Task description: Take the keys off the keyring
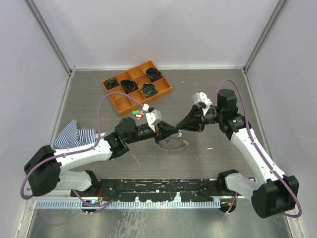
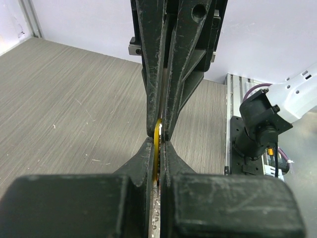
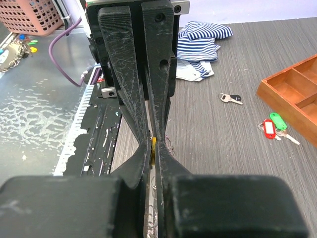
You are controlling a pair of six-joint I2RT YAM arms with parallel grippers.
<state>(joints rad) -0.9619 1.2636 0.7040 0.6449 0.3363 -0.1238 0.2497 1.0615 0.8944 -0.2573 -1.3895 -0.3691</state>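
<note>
My left gripper (image 1: 177, 131) and right gripper (image 1: 184, 127) meet tip to tip high above the table's middle. Both are shut on one key's yellow tag (image 2: 157, 131), a thin yellow strip pinched between both pairs of jaws; it also shows in the right wrist view (image 3: 154, 144). The left gripper (image 2: 159, 145) and right gripper (image 3: 154, 148) fill their own views. The keyring (image 1: 173, 144), a wire ring fringed with small silvery pieces, hangs in the air from the fingertips. Two loose keys with a red tag (image 3: 269, 129) and a green tag (image 3: 277, 120) lie apart near the tray.
An orange compartment tray (image 1: 115, 98) holding black coiled bundles stands at the back. A blue-striped cloth (image 1: 74, 134) lies at the left. A black-headed key (image 3: 231, 98) lies on the table. A pink basket (image 3: 32, 15) stands beyond the table's near edge.
</note>
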